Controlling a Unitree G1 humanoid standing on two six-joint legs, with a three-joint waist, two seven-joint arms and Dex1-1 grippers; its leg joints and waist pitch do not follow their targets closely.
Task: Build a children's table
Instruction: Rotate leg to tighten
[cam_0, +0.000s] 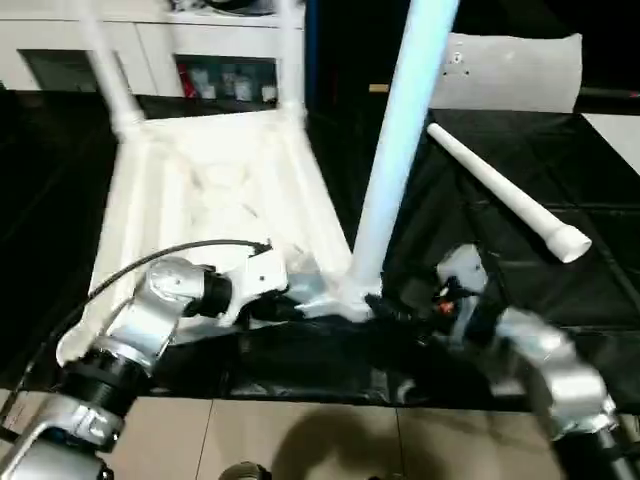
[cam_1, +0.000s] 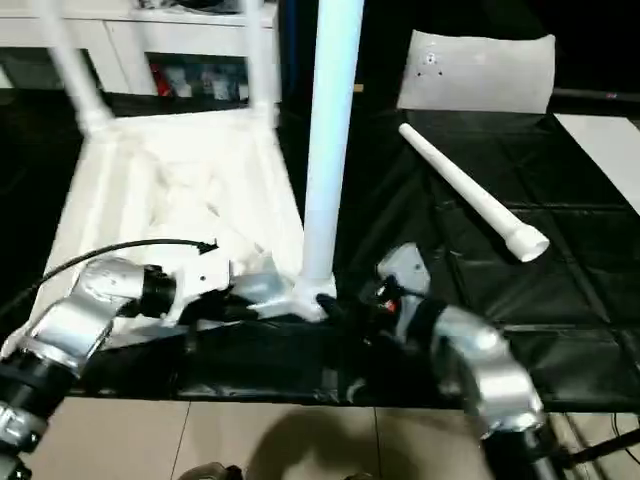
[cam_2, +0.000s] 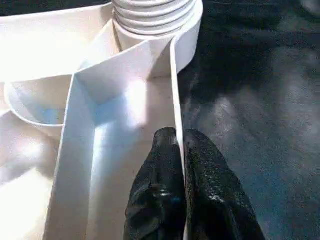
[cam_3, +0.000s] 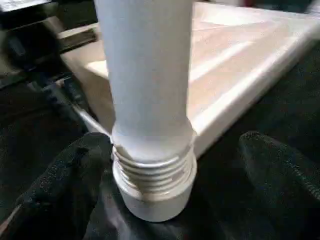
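Tabletop (cam_0: 215, 180): upside down on black mat (cam_0: 560, 170). Left gripper (cam_2: 179, 150) pinched its rim wall. Right gripper (cam_3: 170, 150) gaped wide around upright threaded leg (cam_3: 147, 90) in near corner socket. Loose leg (cam_0: 505, 190) lay apart.

Layout, table underside up

Leg (cam_3: 150, 100) upright in corner socket btwn right gripper (cam_3: 170, 170) fingers; tabletop (cam_0: 200, 190) behind; loose leg (cam_0: 505, 190) beyond, on mat.

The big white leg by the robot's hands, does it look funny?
A bit. The near leg stands in its corner socket, but its screw threads show above the rim, so it isn't fully in. Another leg lies loose on the black mat.
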